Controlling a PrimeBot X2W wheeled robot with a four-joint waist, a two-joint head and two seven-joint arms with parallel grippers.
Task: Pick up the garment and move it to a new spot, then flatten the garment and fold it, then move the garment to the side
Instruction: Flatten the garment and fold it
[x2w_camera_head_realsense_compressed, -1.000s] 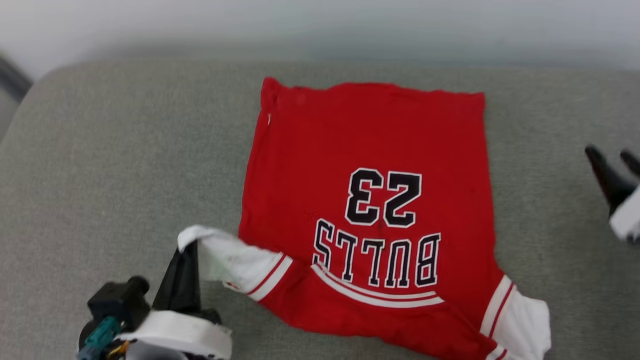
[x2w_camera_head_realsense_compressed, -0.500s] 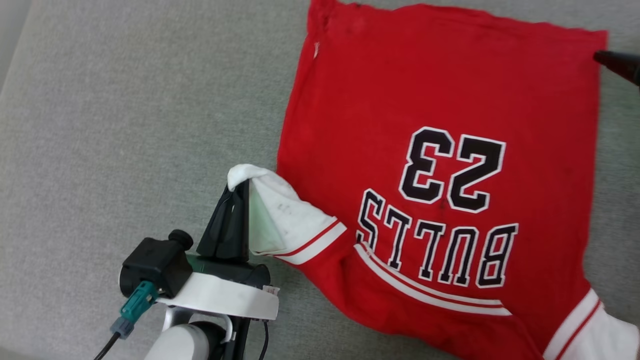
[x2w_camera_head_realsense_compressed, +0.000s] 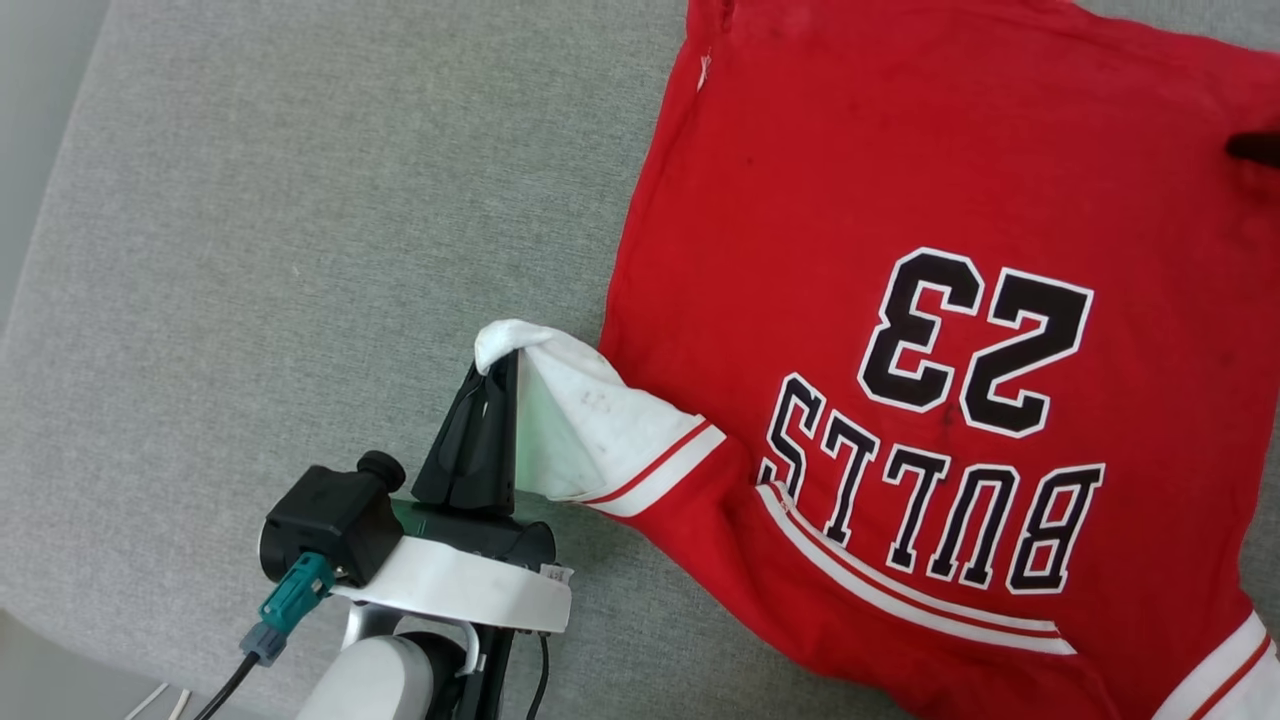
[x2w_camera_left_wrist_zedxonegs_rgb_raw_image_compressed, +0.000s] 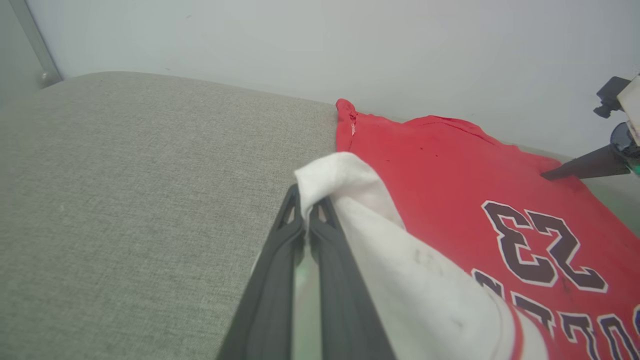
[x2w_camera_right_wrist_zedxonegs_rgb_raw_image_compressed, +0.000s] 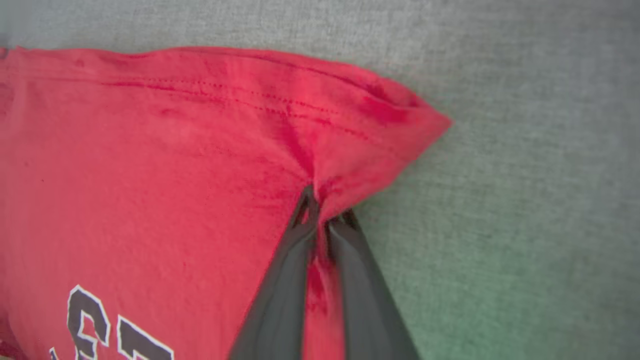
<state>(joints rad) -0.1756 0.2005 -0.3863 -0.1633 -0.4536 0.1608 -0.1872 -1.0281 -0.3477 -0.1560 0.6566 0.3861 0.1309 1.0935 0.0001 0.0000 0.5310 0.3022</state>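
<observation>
Here we go; the garment (x2w_camera_head_realsense_compressed: 900, 200) lies spread face-up on the grey cushion (x2w_camera_head_realsense_compressed: 250, 250), its navy lettering (x2w_camera_head_realsense_compressed: 950, 430) reading upside down in the head view. To the robot's left of the lettering, the left end effector (x2w_camera_head_realsense_compressed: 497, 372) is clamped tight on the tip of the white sleeve (x2w_camera_head_realsense_compressed: 600, 430), holding that cuff lifted off the cushion; my read is that it wants the sleeve drawn out straight. At the far corner beyond the lettering, the right end effector (x2w_camera_right_wrist_zedxonegs_rgb_raw_image_compressed: 322, 212) has its fingers pinched together just inside the hem corner (x2w_camera_right_wrist_zedxonegs_rgb_raw_image_compressed: 400, 120); red cloth is bunched between them and creases run toward the pinch. Two grips at opposite corners look like a setup for pulling the cloth taut; I'd call this the flattening stage, with folding not yet begun.

Now the blind spots. The second sleeve (x2w_camera_head_realsense_compressed: 1215, 665), to the near right of the lettering, is cut by the frame edge; the garment's near edge below the lettering runs off the frame too. In the head view the right end effector is a mere dark tip at the border. Whether either pinch takes one layer or both, I cannot tell; the back layer under the lettering is hidden.
</observation>
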